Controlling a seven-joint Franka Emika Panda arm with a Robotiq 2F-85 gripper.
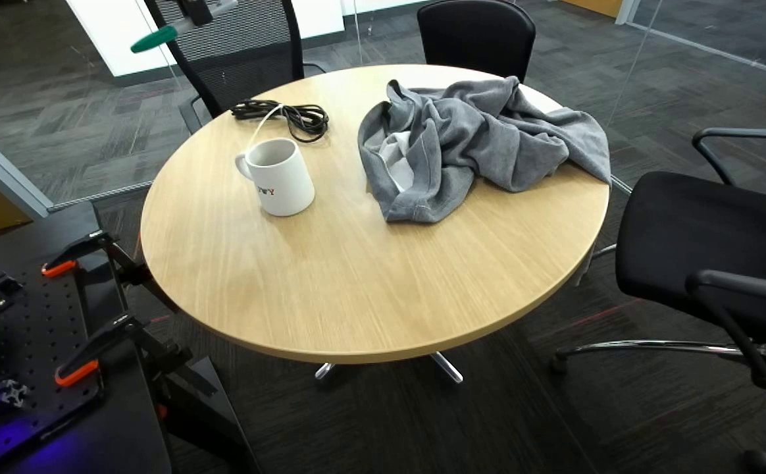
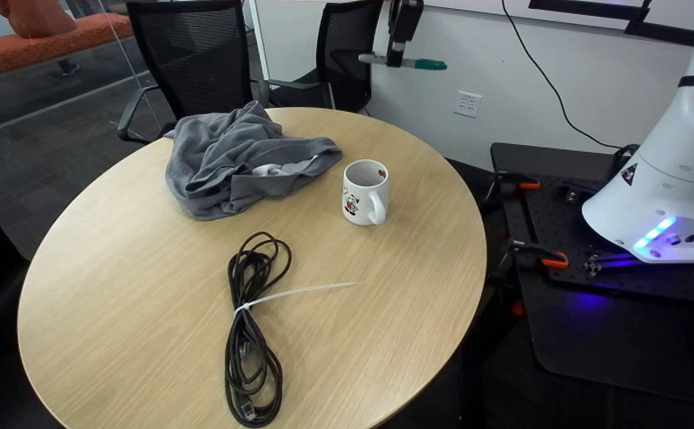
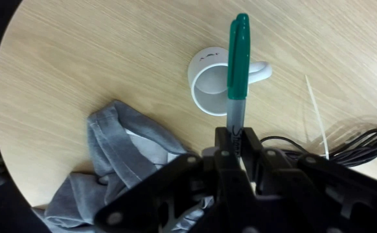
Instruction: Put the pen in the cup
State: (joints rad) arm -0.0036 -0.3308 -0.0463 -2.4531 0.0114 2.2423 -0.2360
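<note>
The pen is a marker with a green cap and grey barrel. It shows in both exterior views (image 1: pixel 154 39) (image 2: pixel 429 64) and in the wrist view (image 3: pixel 238 64). My gripper (image 3: pixel 234 139) is shut on its grey barrel, and the cap sticks out to one side. The gripper (image 2: pixel 396 58) holds it roughly level, well above the table, and shows only partly in an exterior view (image 1: pixel 197 12). The cup is a white mug with printed figures, upright on the round table (image 1: pixel 285 184) (image 2: pixel 356 193). In the wrist view the pen hides part of the mug (image 3: pixel 209 81).
A crumpled grey cloth (image 1: pixel 475 138) (image 2: pixel 234 161) lies on the round wooden table (image 1: pixel 357 296). A coiled black cable (image 2: pixel 254 357) with a white zip tie lies near the mug. Black chairs (image 1: pixel 718 230) stand around. The robot base (image 2: pixel 663 208) is on a black table.
</note>
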